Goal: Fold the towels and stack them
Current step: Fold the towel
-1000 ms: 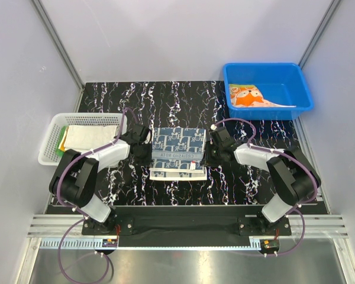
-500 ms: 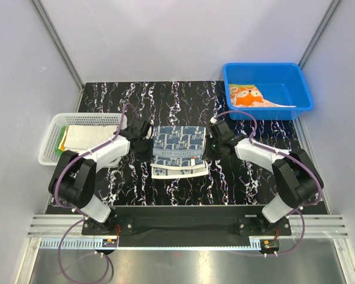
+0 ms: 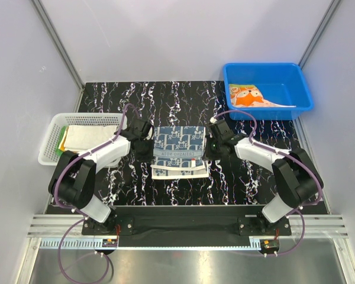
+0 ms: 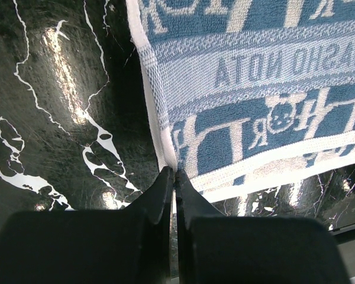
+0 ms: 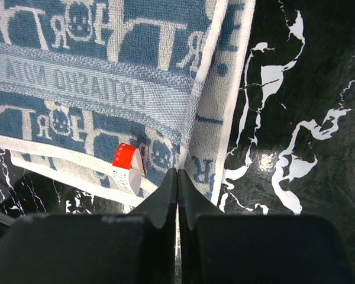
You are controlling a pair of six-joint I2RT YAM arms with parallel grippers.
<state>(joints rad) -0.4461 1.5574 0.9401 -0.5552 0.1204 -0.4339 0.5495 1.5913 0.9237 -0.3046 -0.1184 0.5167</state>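
Observation:
The navy-and-white patterned towel [image 3: 177, 151] lies folded on the black marbled table between both arms. My left gripper [image 3: 147, 145] is shut on its white left hem, which shows pinched at the tips in the left wrist view [image 4: 174, 173]. My right gripper [image 3: 210, 148] is shut on the folded right edge [image 5: 177, 171], next to a red-and-white label [image 5: 127, 163]. The towel fills the upper part of both wrist views [image 4: 254, 77] [image 5: 94, 71]. The fox-face towel [image 3: 248, 96] lies in the blue bin. The white towel [image 3: 92, 137] tops the stack in the basket, with green and yellow edges [image 3: 61, 142] under it.
A white mesh basket [image 3: 53, 125] stands at the table's left edge. A blue plastic bin [image 3: 302, 83] stands at the back right. Grey walls close in the table on three sides.
Both grippers have moved a little away from the arm bases along the towel's side edges. The towel's near edge has drawn back slightly. Little has changed in the last half second.

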